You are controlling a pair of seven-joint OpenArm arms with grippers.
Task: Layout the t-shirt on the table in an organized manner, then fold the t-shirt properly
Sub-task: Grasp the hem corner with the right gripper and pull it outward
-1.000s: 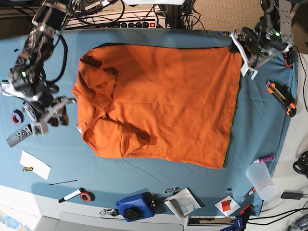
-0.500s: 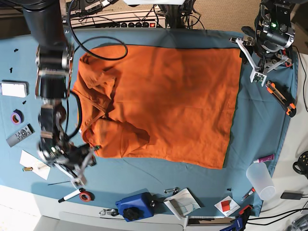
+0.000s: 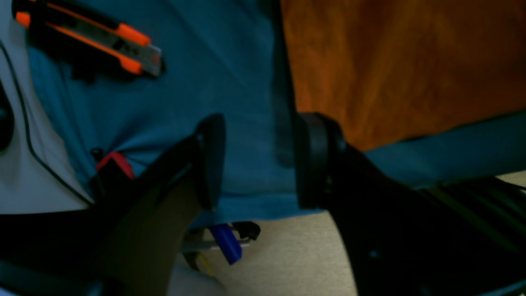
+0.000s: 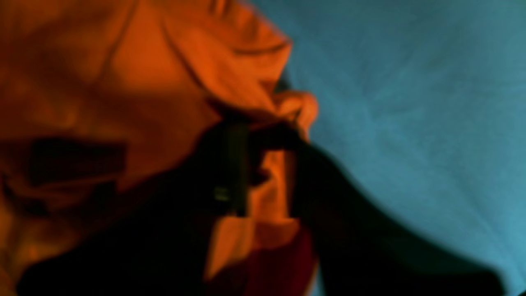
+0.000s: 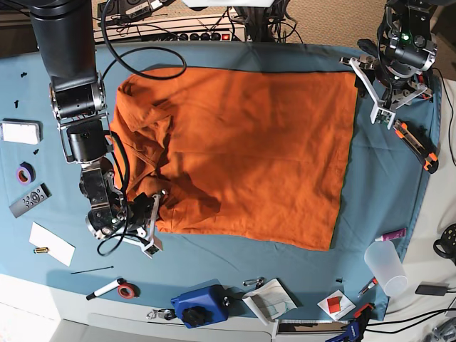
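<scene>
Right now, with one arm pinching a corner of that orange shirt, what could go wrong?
The right gripper has only a small bunched bit of the t-shirt at its rumpled sleeve end, so the fabric might slip out or fold up further when pulled. The left gripper hangs open just off the shirt's other edge; nothing pins that side, so the whole shirt could drag across the table. A utility knife lies close to that arm and could get knocked.
</scene>
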